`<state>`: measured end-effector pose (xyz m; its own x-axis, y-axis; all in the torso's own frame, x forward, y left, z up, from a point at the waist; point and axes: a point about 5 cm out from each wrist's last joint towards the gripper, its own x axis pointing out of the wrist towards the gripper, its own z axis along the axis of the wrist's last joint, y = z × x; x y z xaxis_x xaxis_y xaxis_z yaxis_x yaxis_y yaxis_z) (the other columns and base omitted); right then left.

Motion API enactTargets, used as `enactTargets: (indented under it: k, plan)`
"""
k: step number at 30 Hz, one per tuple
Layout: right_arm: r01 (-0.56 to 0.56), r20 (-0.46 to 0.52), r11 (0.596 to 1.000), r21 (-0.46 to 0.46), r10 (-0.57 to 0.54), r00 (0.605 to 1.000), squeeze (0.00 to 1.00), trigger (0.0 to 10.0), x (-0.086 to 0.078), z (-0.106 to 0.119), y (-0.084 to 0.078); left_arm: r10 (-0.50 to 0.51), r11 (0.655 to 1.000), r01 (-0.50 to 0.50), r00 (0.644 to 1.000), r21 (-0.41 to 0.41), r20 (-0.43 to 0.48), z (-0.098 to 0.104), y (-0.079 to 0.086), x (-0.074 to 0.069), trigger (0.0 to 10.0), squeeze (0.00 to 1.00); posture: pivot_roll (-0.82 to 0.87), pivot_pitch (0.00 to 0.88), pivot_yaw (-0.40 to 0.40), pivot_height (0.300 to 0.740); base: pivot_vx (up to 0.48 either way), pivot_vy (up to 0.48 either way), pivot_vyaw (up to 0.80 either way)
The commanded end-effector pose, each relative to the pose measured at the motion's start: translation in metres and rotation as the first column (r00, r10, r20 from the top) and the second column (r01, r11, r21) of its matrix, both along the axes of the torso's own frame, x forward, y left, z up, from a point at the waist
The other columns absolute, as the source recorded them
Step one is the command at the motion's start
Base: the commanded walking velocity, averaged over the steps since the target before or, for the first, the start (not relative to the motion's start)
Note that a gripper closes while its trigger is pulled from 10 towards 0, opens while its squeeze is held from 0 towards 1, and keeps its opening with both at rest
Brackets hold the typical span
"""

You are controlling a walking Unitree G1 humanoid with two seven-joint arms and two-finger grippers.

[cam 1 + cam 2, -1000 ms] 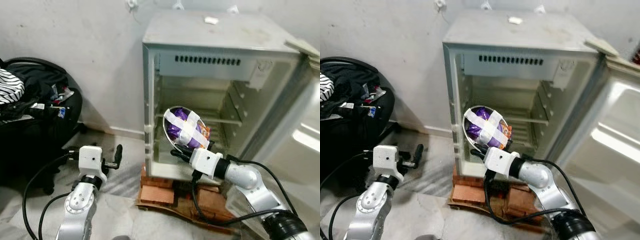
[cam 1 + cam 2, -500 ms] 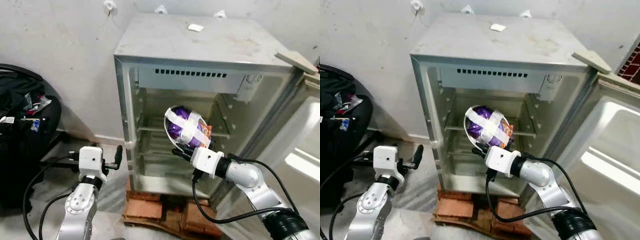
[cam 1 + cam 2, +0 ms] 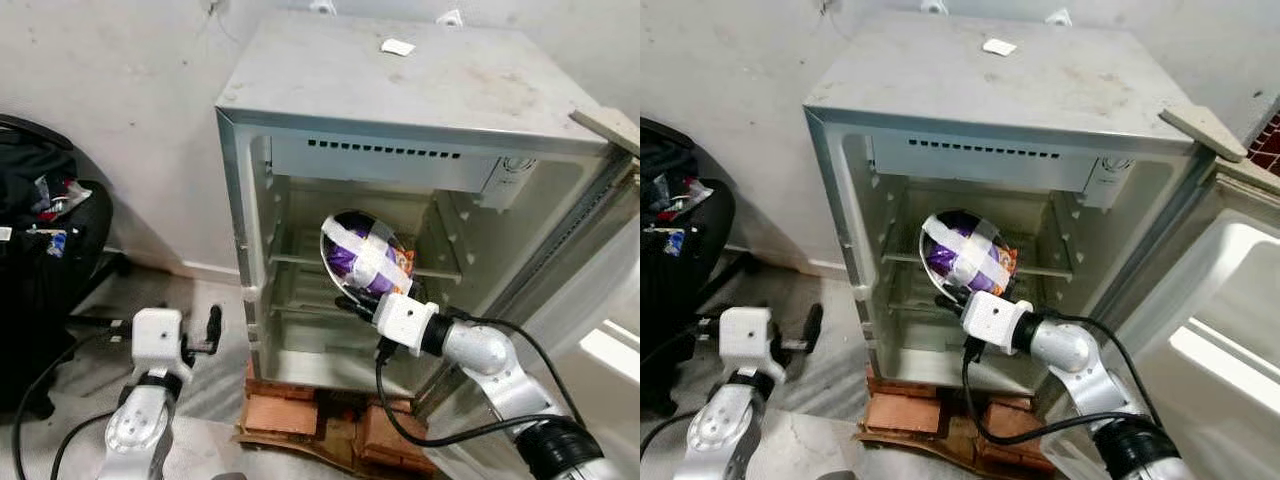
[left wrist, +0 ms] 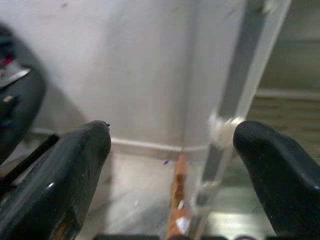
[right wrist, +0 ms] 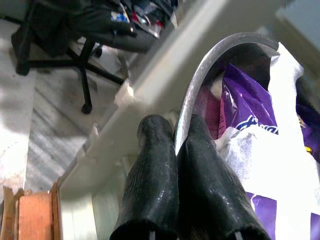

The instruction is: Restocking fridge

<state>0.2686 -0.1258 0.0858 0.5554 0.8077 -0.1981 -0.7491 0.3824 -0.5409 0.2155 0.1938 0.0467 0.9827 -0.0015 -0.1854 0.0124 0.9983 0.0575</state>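
- Metal bowl (image 3: 362, 262): packed with purple snack packets and strapped shut with crossed white tape; tilted on edge, opening facing the camera. It is held in the air at the mouth of the open fridge (image 3: 400, 110), level with the wire shelf (image 3: 300, 259) and not resting on it.
- Right gripper (image 3: 358, 304): clenched on the bowl's rim, one finger either side of the metal edge, as seen in the right wrist view (image 5: 192, 150).
- Left gripper (image 3: 213, 328): fingers spread apart, holding nothing, low beside the fridge's left wall; the arm is moving.
- Step in hand, as judged: transport of the bowl into the cabinet; placement not yet done.
- Next move calls for: extending the right arm deeper, levelling the bowl so its base meets the shelf, then loosening the grip. Risk: the raised rim may catch the shelf edge.
- Change against half a second ago: the fridge sits slightly further left in frame, so the camera has shifted; the left arm appears lower; the bowl's grasp is unchanged.
- Surroundings: brick supports (image 3: 330, 420) under the fridge, a laden black chair (image 3: 50, 230) to its left.
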Motion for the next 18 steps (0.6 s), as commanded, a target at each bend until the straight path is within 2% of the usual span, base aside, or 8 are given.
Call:
enactTargets:
  k: [1, 10, 18]
  plan:
    - [-0.01, 0.024, 1.0, 0.0, 0.01, 1.0, 0.0, 10.0, 0.001, 0.0047, -0.0009, 0.005, 1.0, -0.005, 1.0, 0.003, 0.008, 0.004, 0.0, 0.0008, 10.0, 0.0, 0.07, 0.0, -0.06, 0.74, 0.0, 0.0, 0.0]
    - [-0.009, 0.021, 1.0, -0.004, 0.009, 1.0, 0.0, 10.0, 0.0019, 0.0037, 0.0007, -0.004, 1.0, 0.004, 1.0, 0.012, 0.012, 0.0073, 0.0017, 0.0028, 10.0, 0.0, 0.07, 0.0, -0.057, 0.74, 0.0, 0.312, 0.0]
    - [-0.002, 0.007, 1.0, -0.004, 0.002, 1.0, 0.0, 10.0, -0.0009, 0.0007, -0.0001, -0.015, 1.0, 0.015, 1.0, 0.018, 0.008, 0.008, 0.0006, 0.0032, 10.0, 0.0, 0.07, 0.0, -0.051, 0.74, 0.0, 0.0, 0.0]
